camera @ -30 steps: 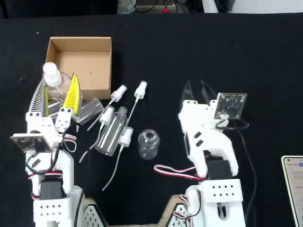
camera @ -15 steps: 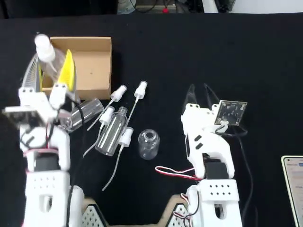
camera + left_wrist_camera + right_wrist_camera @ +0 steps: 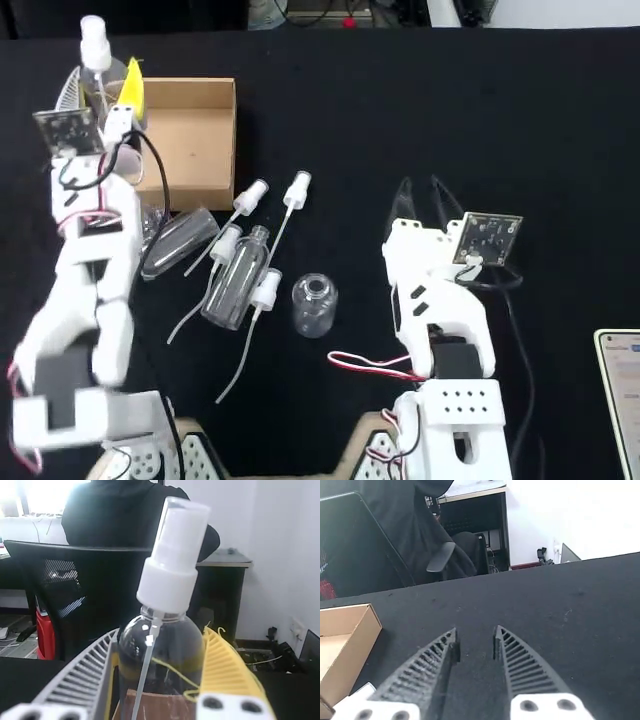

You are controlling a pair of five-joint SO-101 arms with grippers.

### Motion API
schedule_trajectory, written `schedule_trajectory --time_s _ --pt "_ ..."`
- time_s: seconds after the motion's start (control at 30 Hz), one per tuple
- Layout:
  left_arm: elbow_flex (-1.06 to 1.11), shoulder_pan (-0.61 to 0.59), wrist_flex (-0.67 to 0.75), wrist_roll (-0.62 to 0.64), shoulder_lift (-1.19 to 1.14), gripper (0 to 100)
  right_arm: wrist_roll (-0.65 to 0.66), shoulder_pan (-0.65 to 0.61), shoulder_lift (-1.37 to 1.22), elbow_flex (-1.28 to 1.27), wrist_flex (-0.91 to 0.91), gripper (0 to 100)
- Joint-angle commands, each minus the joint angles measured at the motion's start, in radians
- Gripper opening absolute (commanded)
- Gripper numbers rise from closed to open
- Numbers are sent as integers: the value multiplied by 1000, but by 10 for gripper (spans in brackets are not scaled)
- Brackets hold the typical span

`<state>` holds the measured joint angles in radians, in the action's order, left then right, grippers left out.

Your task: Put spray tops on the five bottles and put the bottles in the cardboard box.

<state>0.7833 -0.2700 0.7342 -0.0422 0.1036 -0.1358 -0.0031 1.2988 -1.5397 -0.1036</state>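
On the black table [image 3: 520, 120] the cardboard box [image 3: 195, 140] sits at the far left. The left gripper [image 3: 100, 78] is clamped on a capped bottle [image 3: 162, 655], seemingly over the box's far left corner. The right gripper [image 3: 475, 632] hangs mid-table, jaws slightly apart. Uncapped bottles [image 3: 237, 280] and loose spray tops [image 3: 297, 188] lie between the arms, near the box.
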Motion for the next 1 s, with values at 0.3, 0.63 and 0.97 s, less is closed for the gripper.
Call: schedule_trajectory --time_s 0.3,0.63,0.97 --pt "-515 -33 158 -6 -568 31 6 12 13 5 26 116" --pt "-760 -54 155 -6 -825 32 6 12 13 8 26 116" --pt "-981 -56 -81 12 -951 33 6 15 13 10 28 116"
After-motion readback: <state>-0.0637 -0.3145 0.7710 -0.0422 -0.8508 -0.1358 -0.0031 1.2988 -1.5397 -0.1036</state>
